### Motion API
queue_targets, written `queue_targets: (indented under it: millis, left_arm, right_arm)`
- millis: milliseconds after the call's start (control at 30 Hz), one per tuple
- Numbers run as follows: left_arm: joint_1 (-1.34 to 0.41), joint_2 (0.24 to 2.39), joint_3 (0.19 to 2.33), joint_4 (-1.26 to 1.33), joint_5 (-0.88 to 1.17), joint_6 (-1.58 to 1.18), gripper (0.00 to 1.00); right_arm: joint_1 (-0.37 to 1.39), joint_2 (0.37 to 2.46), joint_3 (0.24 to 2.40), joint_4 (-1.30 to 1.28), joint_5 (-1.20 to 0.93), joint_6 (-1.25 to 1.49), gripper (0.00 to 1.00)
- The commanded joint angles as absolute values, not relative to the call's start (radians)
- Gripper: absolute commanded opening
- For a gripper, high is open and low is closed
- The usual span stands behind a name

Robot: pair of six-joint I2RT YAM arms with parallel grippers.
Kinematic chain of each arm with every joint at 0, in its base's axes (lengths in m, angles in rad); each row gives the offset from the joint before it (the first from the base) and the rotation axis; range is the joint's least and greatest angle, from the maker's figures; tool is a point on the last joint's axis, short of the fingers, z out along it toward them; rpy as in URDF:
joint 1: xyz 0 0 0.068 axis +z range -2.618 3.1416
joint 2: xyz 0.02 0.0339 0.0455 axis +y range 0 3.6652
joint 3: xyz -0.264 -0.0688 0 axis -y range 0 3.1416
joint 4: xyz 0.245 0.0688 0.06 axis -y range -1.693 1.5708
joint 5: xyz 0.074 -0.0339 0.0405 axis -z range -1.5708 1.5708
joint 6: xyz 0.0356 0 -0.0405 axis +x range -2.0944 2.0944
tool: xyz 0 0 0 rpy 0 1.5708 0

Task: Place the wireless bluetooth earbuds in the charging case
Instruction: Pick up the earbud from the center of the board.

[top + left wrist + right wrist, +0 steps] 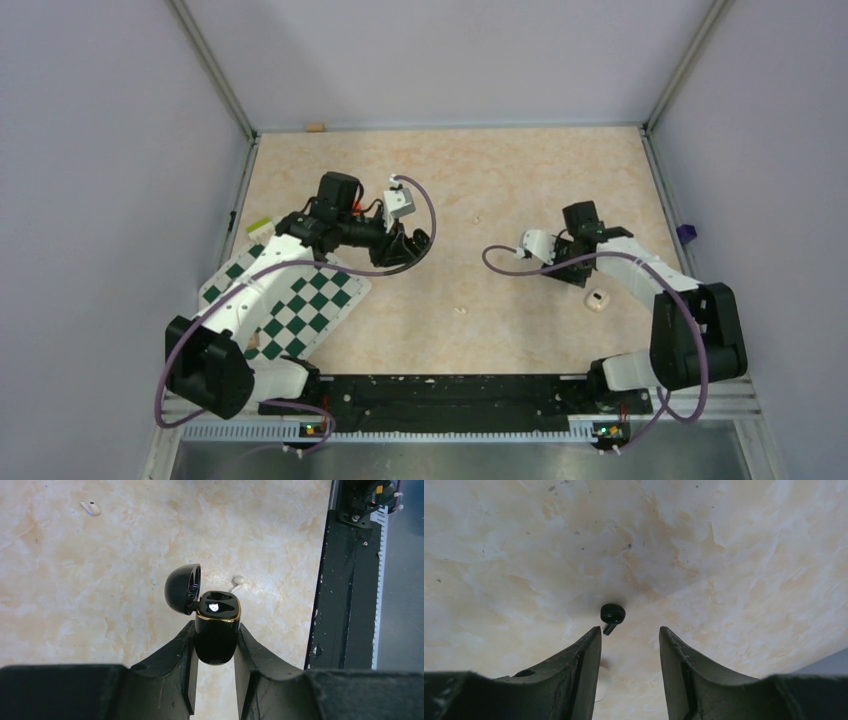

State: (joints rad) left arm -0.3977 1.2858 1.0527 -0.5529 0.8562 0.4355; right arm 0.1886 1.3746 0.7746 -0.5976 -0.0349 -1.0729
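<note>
One black earbud (612,614) lies on the counter (724,555) at eleven o'clock of the right tool (630,630), just beside one fingertip. That tool stands released, with nothing between its jaws. The left tool (214,625) is clenched on the black charging case (215,645), its lid (181,587) swung open toward ten o'clock. One white earbud (237,581) lies on the counter at one o'clock of the case.

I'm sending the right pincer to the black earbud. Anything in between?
Nothing visible. The black earbud lies on the bare marbled tabletop just beyond the right pincer, whose jaws stand open. It sits off-centre, close to the finger on the view's left.
</note>
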Motion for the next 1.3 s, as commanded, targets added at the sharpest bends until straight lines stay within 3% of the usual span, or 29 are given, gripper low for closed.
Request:
queue_targets:
  millis: [0, 300, 633, 1267]
  left_arm:
    - [-0.391, 1.297, 1.048, -0.519, 0.894, 0.431, 0.0]
    - [-0.384, 1.301, 1.048, -0.519, 0.899, 0.431, 0.0]
    - [-0.381, 1.304, 1.048, -0.52, 0.902, 0.434, 0.0]
    - [-0.379, 1.302, 1.047, -0.522, 0.906, 0.437, 0.0]
  right_arm:
    - [0.215, 1.388, 0.805, -0.603, -0.026, -1.172, 0.46]
    - [0.242, 1.442, 0.819, -0.639, -0.061, -1.337, 0.44]
    - [0.247, 1.675, 1.137, -0.988, -0.145, -1.27, 0.45]
    - [0.275, 1.822, 1.156, -1.045, -0.013, -1.194, 0.46]
